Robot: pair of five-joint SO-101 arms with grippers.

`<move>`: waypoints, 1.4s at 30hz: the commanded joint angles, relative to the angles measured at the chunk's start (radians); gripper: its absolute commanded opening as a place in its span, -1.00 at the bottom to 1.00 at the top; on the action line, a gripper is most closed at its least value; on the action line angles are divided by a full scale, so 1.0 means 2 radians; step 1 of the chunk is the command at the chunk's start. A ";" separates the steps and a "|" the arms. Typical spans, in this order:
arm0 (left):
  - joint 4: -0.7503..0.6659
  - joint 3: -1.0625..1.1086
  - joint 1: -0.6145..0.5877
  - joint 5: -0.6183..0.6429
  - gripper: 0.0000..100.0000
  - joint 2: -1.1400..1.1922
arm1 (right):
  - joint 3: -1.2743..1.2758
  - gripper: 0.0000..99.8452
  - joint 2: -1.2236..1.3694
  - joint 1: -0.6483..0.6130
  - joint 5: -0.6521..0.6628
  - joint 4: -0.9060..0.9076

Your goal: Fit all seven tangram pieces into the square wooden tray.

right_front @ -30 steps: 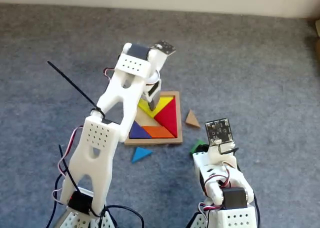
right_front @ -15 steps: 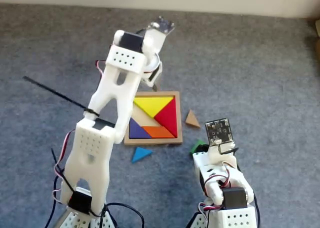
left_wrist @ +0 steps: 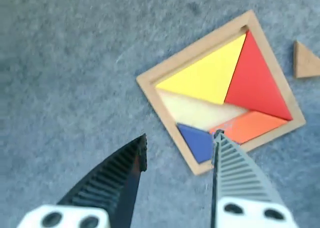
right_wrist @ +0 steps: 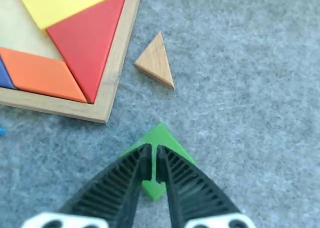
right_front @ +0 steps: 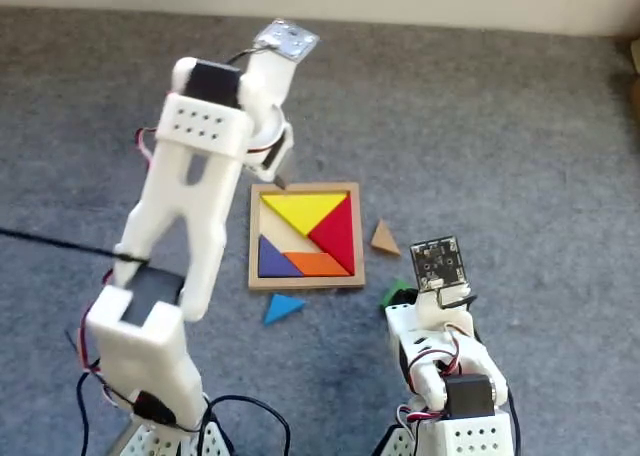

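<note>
Up on the high view, spotted the square wooden tray (right_front: 305, 285) flat on the grey carpet (right_front: 520, 126), holding a yellow triangle (right_front: 300, 211), a red triangle (right_front: 336, 236), an orange piece (right_front: 318, 264) and a dark blue triangle (right_front: 274, 259), plus a bare patch (right_front: 288, 238) of wood in the middle. Counted three pieces loose on the carpet: a light blue triangle (right_front: 283, 307) just off the tray's near edge, a plain wooden triangle (right_front: 384, 238) just beside its right edge, and a green piece (right_front: 393, 294) mostly tucked under the right arm (right_front: 445, 356). Couldn't judge either set of jaws from up there, buried under the left arm (right_front: 190, 206) and the right arm's own hardware. Over on the left wrist view, found the left gripper (left_wrist: 180, 136) spread wide and gripping nothing, hanging over the tray's corner by the dark blue triangle, with the wooden triangle chopped off by the frame edge. On the right wrist view, saw the right gripper (right_wrist: 151, 150) pinched together right over the green piece, covering its middle; couldn't tell whether touching it or just above.
</note>
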 commanded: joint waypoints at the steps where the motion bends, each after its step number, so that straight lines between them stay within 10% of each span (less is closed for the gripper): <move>1: -0.002 0.046 -0.028 0.002 -0.58 -0.089 | 0.076 -0.94 -0.003 0.005 0.002 0.000; 14: -0.117 0.389 -0.093 0.002 -0.57 -0.326 | 0.076 -0.94 -0.003 0.026 0.002 -0.002; 42: -0.312 0.695 0.112 0.006 -0.40 -0.362 | 0.076 -0.94 -0.003 0.026 0.002 -0.001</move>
